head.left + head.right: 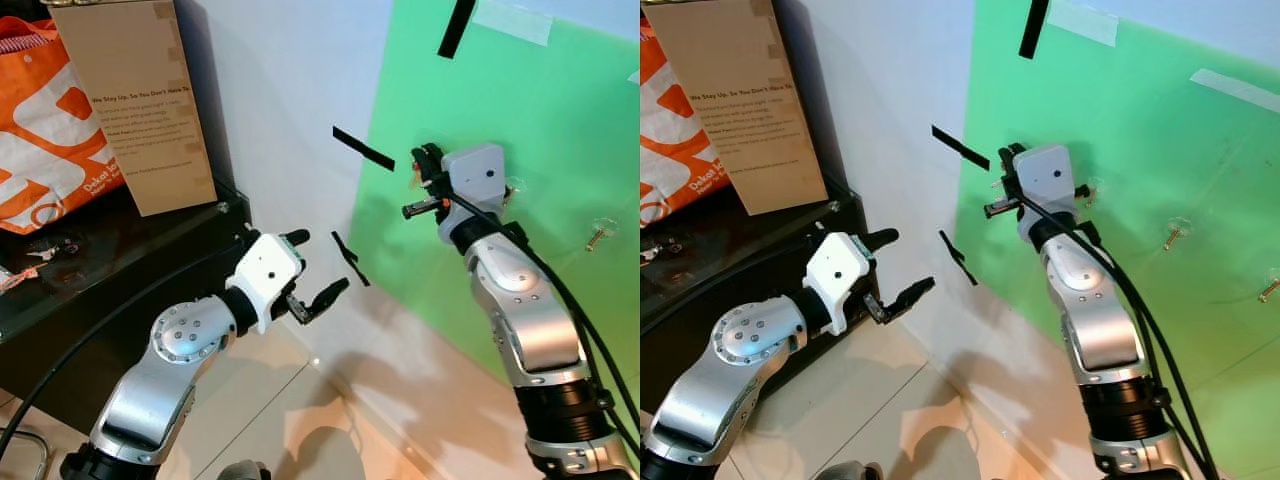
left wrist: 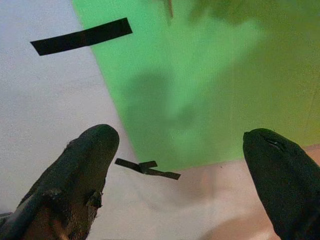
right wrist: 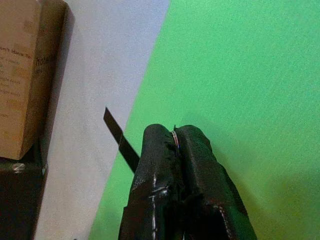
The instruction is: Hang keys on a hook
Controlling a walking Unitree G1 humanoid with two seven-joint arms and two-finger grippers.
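Progress looks partial: the keys are picked up and lifted, but by my reading nothing hangs on a hook yet. Nearest the camera, the left gripper (image 1: 313,268) hovers low in front of the dark cabinet (image 1: 120,260), its two black fingers spread wide apart with nothing between them; it points toward the wall and seems to have no part in the current step. Further out, the right gripper (image 1: 428,172) is raised on its silver arm up against the green board (image 1: 560,120) on the wall. Its fingers (image 3: 165,150) are pressed together, and the right wrist view shows a thin sliver of metal, the keys (image 3: 174,136), pinched in the seam between them; how much of them hangs below I cannot tell. On the board itself, a small hook (image 1: 596,235) sits well off to the robot's right of the gripper, and another hook (image 1: 1270,291) lies further right again. What is left, I judge, is to carry the keys across to one of these, slip the ring over it, and let go. Strips of black tape (image 1: 362,149) mark the board's edge.
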